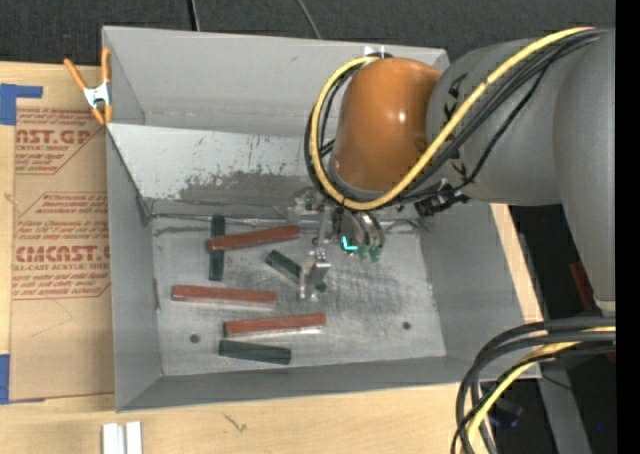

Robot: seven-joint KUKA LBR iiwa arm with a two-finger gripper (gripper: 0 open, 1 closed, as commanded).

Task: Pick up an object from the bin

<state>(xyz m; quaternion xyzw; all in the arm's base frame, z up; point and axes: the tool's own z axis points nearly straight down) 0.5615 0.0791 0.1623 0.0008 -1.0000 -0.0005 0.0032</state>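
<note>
From where I stood, the arm [545, 112] came in from the right of the frame and bent down over the bin [200, 157]. Its orange cover [385, 122] sat in the upper middle of the frame, with yellow cables [470, 92] looped round it. Below the cover the hand [314, 280] hung low over the bin's floor, a little right of centre. I could not tell whether the hand was apart or together; its tip was just a small pale knot of metal against the grey floor.

The thing nearest it was a short green block [283, 264], lying slanted just left of the hand. It was close, though I could not say if the two touched. Up and to the left of the block lay the top brown stick [253, 238], nearly level, with its right end near the hand's upper part. A green bar [216, 247] stood crosswise at that stick's left end, pointing up and down the frame.

Further down, the middle brown stick [222, 294] lay towards the left of the floor, well apart from the hand. The low brown stick [274, 324] lay below the hand, tilted slightly. A second green bar [254, 350] lay just beneath it, near the front wall.
</note>
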